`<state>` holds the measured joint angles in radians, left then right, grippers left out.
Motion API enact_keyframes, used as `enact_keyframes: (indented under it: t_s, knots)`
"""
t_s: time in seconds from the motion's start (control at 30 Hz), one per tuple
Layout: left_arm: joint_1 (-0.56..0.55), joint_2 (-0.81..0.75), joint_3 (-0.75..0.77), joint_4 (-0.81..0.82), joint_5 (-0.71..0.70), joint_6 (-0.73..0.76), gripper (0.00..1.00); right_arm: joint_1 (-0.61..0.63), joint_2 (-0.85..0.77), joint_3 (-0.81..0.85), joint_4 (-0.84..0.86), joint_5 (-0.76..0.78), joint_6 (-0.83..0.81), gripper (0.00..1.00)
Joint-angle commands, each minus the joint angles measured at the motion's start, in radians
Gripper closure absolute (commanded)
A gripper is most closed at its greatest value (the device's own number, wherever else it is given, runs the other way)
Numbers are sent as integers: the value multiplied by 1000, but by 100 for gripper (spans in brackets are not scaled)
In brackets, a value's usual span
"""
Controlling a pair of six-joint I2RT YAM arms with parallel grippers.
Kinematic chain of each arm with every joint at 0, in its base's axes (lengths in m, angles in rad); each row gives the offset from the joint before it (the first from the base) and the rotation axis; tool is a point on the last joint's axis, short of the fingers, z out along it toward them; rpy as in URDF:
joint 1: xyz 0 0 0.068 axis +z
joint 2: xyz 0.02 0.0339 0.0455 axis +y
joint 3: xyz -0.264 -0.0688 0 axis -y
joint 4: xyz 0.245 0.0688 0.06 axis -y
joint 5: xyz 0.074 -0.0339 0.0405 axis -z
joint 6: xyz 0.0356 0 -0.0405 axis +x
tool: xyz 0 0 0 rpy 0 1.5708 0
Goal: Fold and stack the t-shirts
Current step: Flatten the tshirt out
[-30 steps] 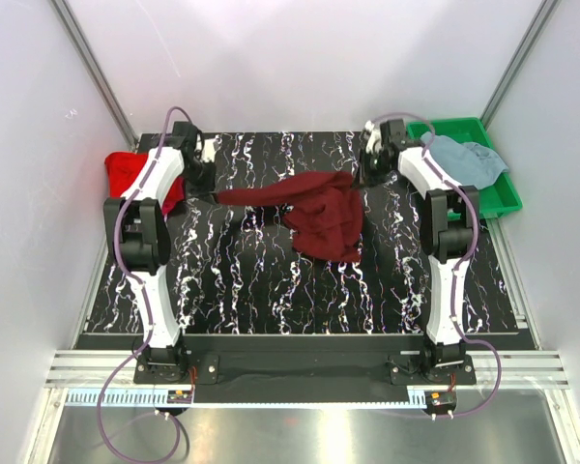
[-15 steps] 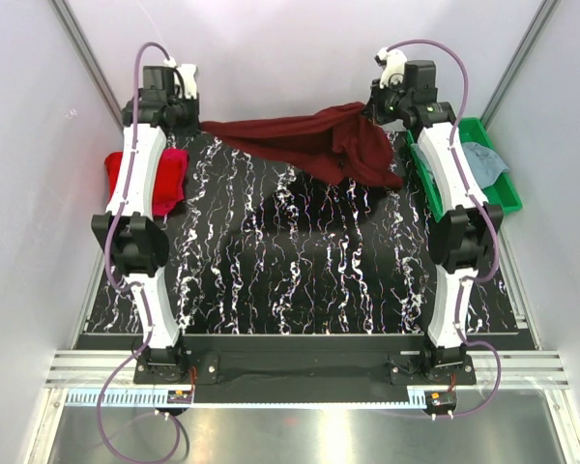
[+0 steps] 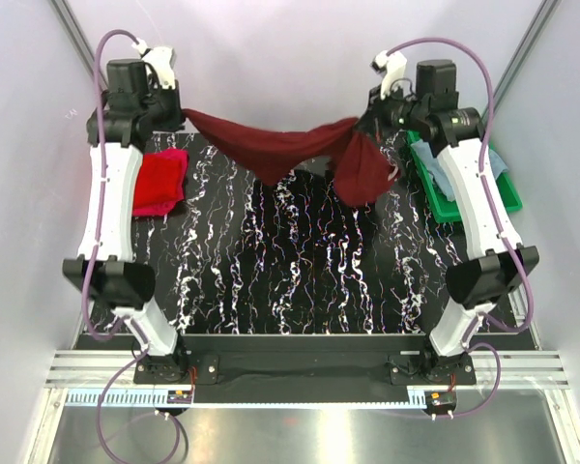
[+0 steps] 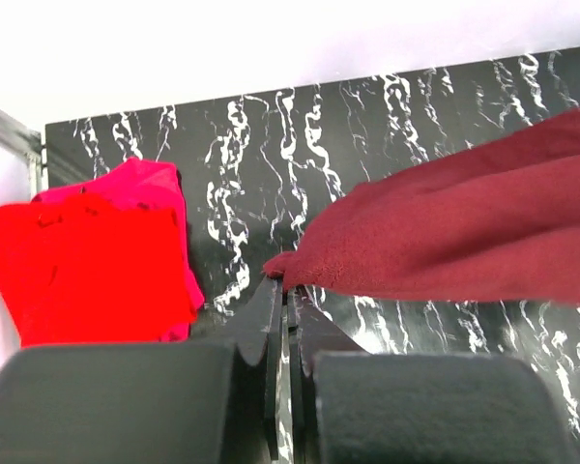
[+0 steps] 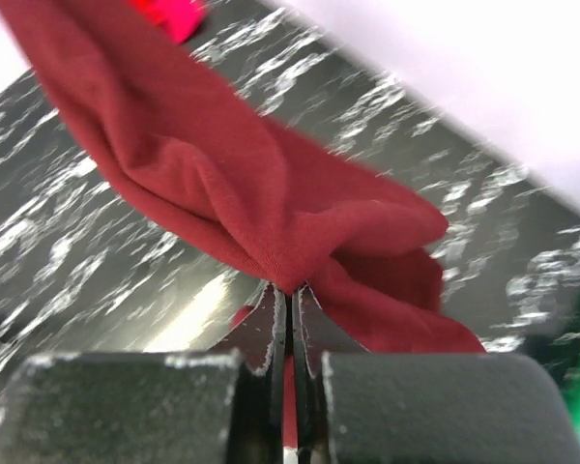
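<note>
Your left pincer (image 4: 285,290) was clamped shut on one end of the soft dark maroon cloth t-shirt (image 4: 445,242) and your right pincer (image 5: 290,288) was pinched tight on the other end. The cloth sagged between them. Below the left pincer, to its left, a bright red cloth t-shirt (image 4: 87,261) lay over a pink cloth t-shirt (image 4: 145,179).

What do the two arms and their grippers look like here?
The left arm and right arm have white shells with black joints and a purple cable looping along each. The left gripper and right gripper have thin flat black fingers on blocky black bodies.
</note>
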<state>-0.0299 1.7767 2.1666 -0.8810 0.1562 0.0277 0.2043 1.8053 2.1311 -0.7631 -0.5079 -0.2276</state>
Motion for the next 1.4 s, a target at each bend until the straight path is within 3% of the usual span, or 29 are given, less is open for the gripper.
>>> enact_keyframes:
  t_s: [0.0, 0.13, 0.27, 0.53, 0.97, 1.07, 1.1, 1.17, 1.27, 1.37]
  knots:
    - [7, -89, -97, 11, 11, -24, 100, 27, -66, -83, -91, -104, 16, 100]
    - [7, -79, -203, -13, 20, -68, 100, 23, 23, -189, -36, -201, 161, 100]
    - [12, -48, -211, 13, 2, -52, 100, 6, 135, -90, -56, -238, 188, 100]
    - [21, 200, 65, 63, -60, -35, 100, -51, 412, 228, -103, -181, 175, 100]
    - [-16, 529, 128, 131, -81, 14, 100, -57, 677, 289, -36, -29, 137, 100]
    - [-33, 544, 147, 143, -87, 21, 100, -57, 686, 319, -18, 63, 123, 92]
    - [-36, 541, 148, 146, -89, 21, 100, -57, 671, 322, -15, 110, 116, 63]
    - [-42, 533, 148, 148, -89, 18, 100, -48, 638, 314, -8, 163, 102, 41]
    - [-57, 518, 145, 148, -84, 18, 100, -28, 545, 262, 21, 215, 57, 37]
    - [-68, 514, 145, 148, -80, 17, 100, 1, 387, 74, 154, 195, 8, 39]
